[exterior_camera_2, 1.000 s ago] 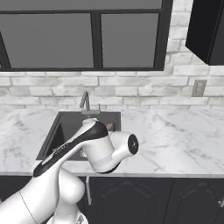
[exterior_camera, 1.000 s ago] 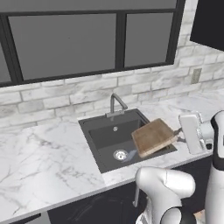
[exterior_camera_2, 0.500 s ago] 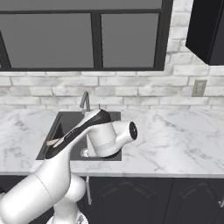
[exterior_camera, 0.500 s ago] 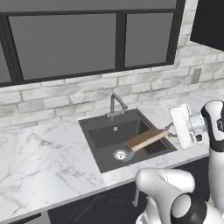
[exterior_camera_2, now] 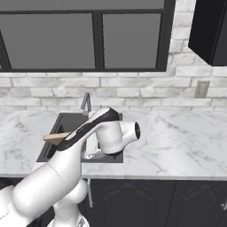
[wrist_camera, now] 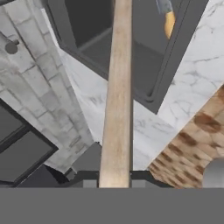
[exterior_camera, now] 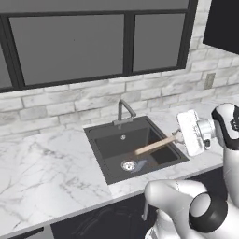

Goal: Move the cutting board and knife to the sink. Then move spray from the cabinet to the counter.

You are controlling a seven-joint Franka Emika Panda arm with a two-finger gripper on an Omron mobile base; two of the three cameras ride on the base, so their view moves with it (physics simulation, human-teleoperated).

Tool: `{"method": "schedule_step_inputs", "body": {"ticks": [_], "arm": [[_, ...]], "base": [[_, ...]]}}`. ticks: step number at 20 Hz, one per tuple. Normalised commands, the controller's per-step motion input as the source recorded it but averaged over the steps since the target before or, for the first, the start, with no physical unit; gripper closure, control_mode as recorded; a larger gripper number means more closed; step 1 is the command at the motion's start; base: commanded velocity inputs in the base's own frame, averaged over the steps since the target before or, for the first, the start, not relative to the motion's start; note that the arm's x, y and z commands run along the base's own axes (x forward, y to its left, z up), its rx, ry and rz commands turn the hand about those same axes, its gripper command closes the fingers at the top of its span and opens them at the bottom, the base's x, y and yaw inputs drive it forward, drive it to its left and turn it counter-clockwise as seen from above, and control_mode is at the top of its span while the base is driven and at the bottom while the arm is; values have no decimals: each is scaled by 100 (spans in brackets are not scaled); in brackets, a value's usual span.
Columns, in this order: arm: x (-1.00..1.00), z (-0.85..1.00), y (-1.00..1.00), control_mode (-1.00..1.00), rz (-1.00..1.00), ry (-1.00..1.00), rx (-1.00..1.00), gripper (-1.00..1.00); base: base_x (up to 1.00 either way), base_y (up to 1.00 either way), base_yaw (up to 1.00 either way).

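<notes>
White marble tabletop [exterior_camera: 42,172] with grey veining carries the dark rectangular sink basin [exterior_camera: 122,144] set into it. Rectangular light-brown wooden cutting board [exterior_camera: 155,145] is edge-on over the basin, slanting down from the gripper [exterior_camera: 179,135] at the sink's right rim toward the drain; in the hand view it runs as a long narrow strip [wrist_camera: 117,100] straight away from the fingers, which are pinched shut on its near end. Board's long axis points from the fingers into the basin, far end lowest, so the release likely just needs lowering along that line. Small knife [wrist_camera: 167,18] with blue-grey blade and orange-yellow handle already lies on the basin floor, just beside the board's far end; touching or apart cannot be told.
</notes>
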Motion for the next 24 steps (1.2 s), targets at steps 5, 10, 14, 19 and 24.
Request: {"method": "schedule_step_inputs", "body": {"ticks": [5,10,14,19,24], "arm": [[11,0,0,-100,0,4,4,100],[41,-9,0,-100,0,0,0,100],[43,-19,9,-100,0,1,0,100],[44,-27,17,-100,0,5,0,100],[43,-34,9,-100,0,11,0,100]], "base": [[0,0,0],[0,0,0],[0,0,0],[0,0,0],[0,0,0]]}}
